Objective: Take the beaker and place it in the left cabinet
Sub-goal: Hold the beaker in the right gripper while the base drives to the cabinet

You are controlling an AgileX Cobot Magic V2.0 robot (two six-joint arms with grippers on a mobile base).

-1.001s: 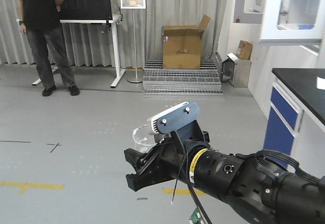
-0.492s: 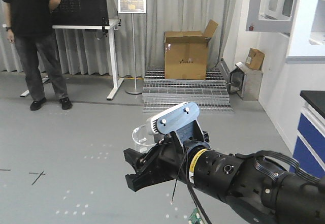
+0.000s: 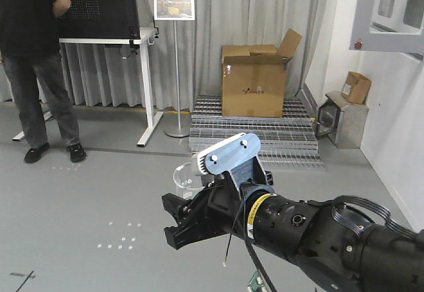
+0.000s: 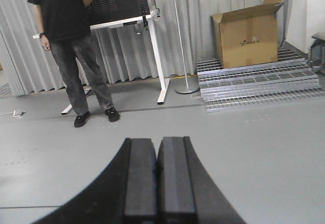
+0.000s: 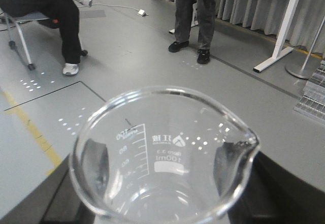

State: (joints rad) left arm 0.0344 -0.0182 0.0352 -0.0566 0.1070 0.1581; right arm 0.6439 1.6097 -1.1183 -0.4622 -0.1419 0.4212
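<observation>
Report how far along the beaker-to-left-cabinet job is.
Done: the beaker is picked up, clamped in the right tool, which grips both sides of the glass. In hand: it is held above the open grey floor, and the left tool is shut and empty. Left: the whole placing step, since the left cabinet shows in no view.

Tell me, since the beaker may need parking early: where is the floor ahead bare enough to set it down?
Bare: the grey floor, bordered by the standing man, the desk legs and the metal grating; the beaker could probably sit there. Crowded: the back, with the sign stand, the cardboard box on the grating, and a smaller box by the right wall.
</observation>
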